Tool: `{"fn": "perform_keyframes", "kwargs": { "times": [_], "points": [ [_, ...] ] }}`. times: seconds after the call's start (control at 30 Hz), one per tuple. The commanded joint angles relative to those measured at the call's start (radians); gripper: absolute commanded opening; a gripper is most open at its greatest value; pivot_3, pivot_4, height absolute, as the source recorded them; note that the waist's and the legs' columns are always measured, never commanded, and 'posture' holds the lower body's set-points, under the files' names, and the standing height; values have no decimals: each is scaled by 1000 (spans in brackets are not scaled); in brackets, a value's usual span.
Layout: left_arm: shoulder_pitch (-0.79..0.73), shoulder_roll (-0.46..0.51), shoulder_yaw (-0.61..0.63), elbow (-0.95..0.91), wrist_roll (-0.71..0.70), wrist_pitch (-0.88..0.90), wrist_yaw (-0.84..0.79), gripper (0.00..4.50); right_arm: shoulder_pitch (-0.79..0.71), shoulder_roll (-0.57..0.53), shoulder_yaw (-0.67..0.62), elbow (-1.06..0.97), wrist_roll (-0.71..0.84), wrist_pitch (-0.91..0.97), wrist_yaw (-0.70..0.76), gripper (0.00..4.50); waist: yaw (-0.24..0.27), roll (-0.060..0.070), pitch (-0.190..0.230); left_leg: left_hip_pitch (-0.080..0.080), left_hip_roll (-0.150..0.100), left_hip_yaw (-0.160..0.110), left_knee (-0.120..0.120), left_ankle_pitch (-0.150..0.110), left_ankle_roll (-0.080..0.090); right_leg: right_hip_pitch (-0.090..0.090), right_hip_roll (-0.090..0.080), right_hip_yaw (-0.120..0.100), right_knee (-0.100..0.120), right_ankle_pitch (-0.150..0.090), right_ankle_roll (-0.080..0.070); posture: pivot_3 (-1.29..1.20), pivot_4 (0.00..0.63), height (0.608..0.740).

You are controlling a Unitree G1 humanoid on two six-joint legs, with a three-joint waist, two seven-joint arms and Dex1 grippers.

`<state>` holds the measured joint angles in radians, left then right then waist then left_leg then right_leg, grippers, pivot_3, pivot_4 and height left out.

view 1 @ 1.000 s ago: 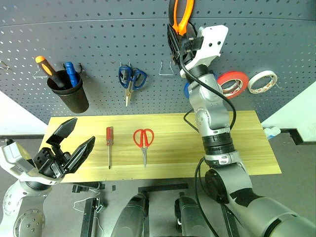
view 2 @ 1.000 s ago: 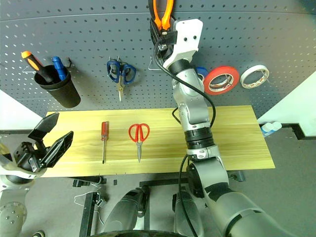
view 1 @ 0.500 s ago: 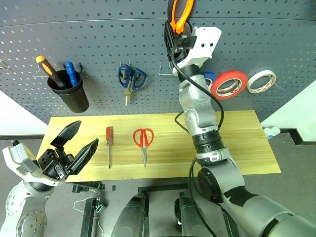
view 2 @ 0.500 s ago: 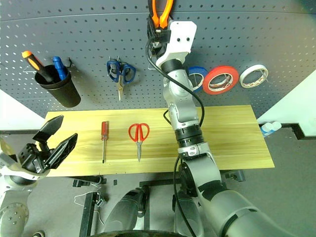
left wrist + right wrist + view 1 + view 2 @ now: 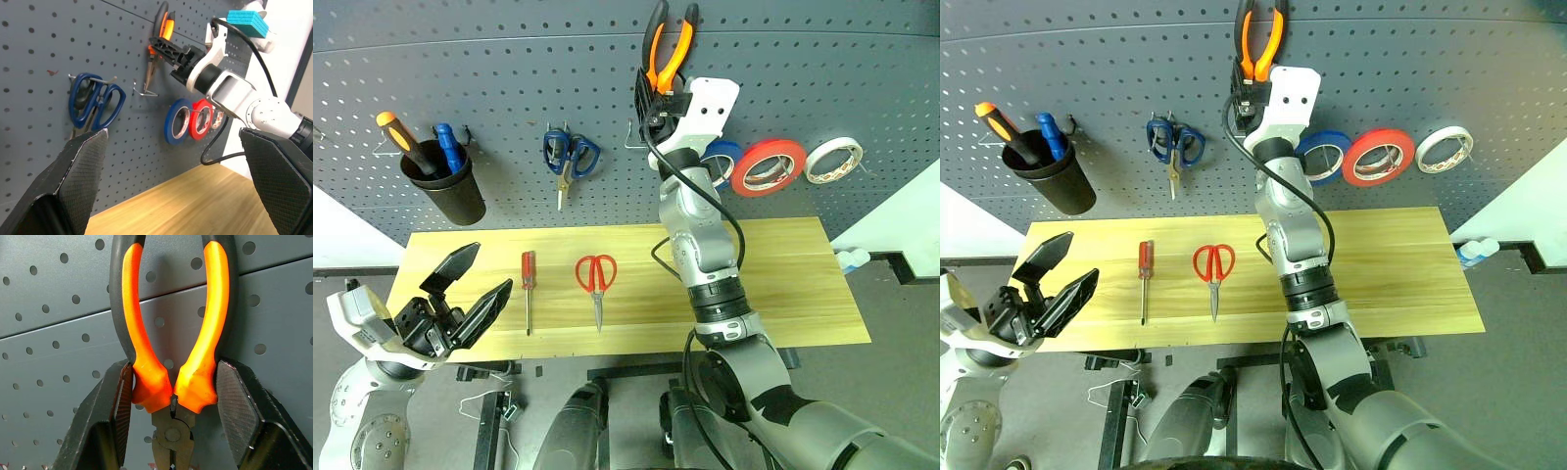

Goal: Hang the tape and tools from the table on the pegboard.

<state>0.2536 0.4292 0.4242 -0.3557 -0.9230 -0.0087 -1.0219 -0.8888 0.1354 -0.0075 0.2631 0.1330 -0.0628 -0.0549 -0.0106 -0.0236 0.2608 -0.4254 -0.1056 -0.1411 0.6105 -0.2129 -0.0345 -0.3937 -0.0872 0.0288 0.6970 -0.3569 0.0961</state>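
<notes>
pliers up at the pegboard

right gripper [image 5: 171, 401] clamps the pliers [image 5: 668, 44] against the pegboard [image 5: 509, 88], handles up; left gripper [image 5: 460, 294] gapes open; red scissors [image 5: 596, 279] and screwdriver [image 5: 529, 284] lie on the table [image 5: 783, 284].

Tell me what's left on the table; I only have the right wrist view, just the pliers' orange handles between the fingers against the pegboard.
Observer: The red-handled scissors and the small red-handled screwdriver lie on the table.
Operator: Is the red tape up?
Observer: Yes, the red tape hangs on the pegboard between a blue roll and a white roll.
Operator: And the left gripper?
Observer: The left gripper is open and empty, by the table's near left corner.
</notes>
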Motion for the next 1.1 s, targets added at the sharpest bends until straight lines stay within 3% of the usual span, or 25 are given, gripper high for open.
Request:
{"fn": "perform_keyframes", "kwargs": {
  "times": [0.03,0.57,0.8,1.1],
  "points": [
    [3,-4,12,2,5,-8,-18,4500,26,45,17,-68,1,10,-15,2138,0,0,1,0,0,0,0,0,0,0,0,0,0,0,0,197,292,740],
    [-49,-12,15,92,22,-21,-83,4500,161,77,104,-216,29,129,-80,2130,0,1,4,-1,0,0,-10,3,-5,0,0,-1,-12,0,0,185,286,740],
    [-54,-25,20,114,33,-32,-101,4500,151,66,103,-223,62,160,-72,4461,-1,1,4,-1,1,0,-13,4,-6,-1,0,-1,-13,0,0,182,282,740],
    [-70,-35,15,144,44,-46,-126,4500,160,48,114,-256,75,198,-54,4488,-1,1,4,-1,1,0,-13,4,-6,-1,0,-1,-13,0,0,176,268,740]
  ]
}}
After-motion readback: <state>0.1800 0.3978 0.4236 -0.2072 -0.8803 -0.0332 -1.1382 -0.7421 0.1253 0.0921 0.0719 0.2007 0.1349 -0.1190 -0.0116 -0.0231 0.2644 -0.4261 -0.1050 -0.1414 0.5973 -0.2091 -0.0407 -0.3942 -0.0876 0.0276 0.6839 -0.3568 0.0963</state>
